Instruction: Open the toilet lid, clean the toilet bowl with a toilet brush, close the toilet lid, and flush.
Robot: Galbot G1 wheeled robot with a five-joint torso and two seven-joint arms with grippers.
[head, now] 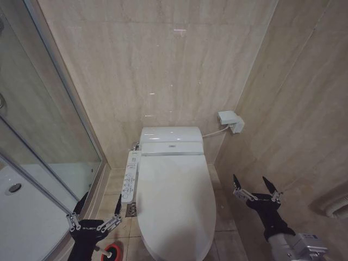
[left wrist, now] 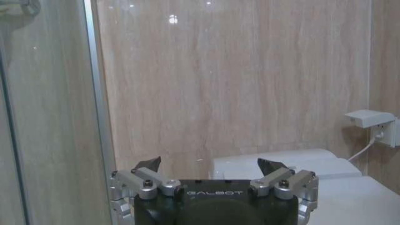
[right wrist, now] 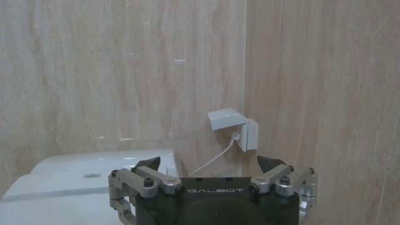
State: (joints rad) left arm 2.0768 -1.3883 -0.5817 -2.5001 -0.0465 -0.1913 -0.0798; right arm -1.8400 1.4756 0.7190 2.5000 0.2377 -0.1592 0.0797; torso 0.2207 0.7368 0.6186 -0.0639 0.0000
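Observation:
The toilet lid (head: 175, 198) is down flat, a glossy white oval that hides the toilet bowl. A narrow white button panel (head: 130, 175) runs along its left side. On the floor to the toilet's left stands the red cup holder of the toilet brush (head: 113, 252), partly hidden behind my left arm. My left gripper (head: 100, 199) hovers open and empty above the floor left of the toilet, over the red cup. My right gripper (head: 250, 179) hangs open and empty right of the toilet, near the side wall. The lid (left wrist: 359, 197) also shows in the left wrist view beyond the open left gripper (left wrist: 209, 162).
A glass shower screen (head: 49, 125) and white shower tray (head: 32, 217) close off the left. Tiled walls stand behind and to the right. A white wall socket (head: 230, 120) with a cord sits right of the toilet's rear unit (head: 171, 141). A ribbed pipe (head: 333, 206) lies at the far right.

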